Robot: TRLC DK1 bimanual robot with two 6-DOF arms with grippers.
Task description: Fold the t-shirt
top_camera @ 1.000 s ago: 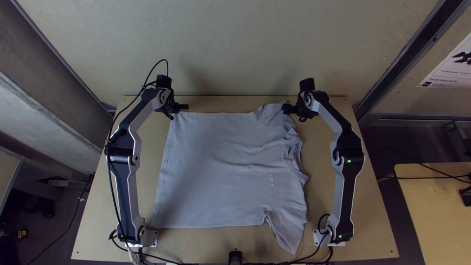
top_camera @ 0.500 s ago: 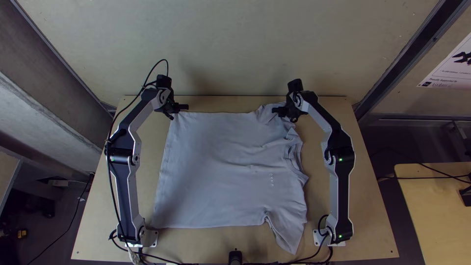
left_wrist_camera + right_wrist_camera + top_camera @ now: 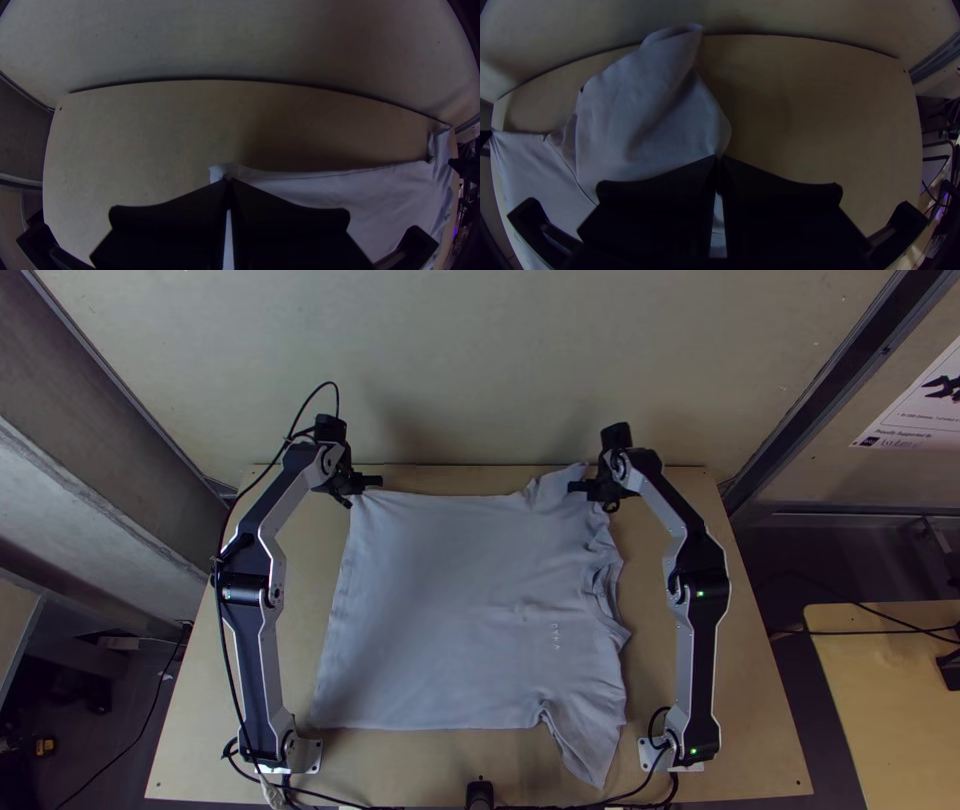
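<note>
The light wooden table (image 3: pixel 190 750) carries the grey t-shirt (image 3: pixel 450 600), spread with its neck opening toward the right arm and the near sleeve slanting outward. The left gripper (image 3: pixel 376 481) is closed, pinching the far hem corner; the right gripper (image 3: pixel 575 486) is closed on cloth at the far sleeve.

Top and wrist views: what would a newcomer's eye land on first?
The pale grey t-shirt, spread over the middle of the wooden table, collar toward the top view's right. Then its far side, pinched at both ends: the left tool is shut on the hem corner, the right tool on the far sleeve.
</note>
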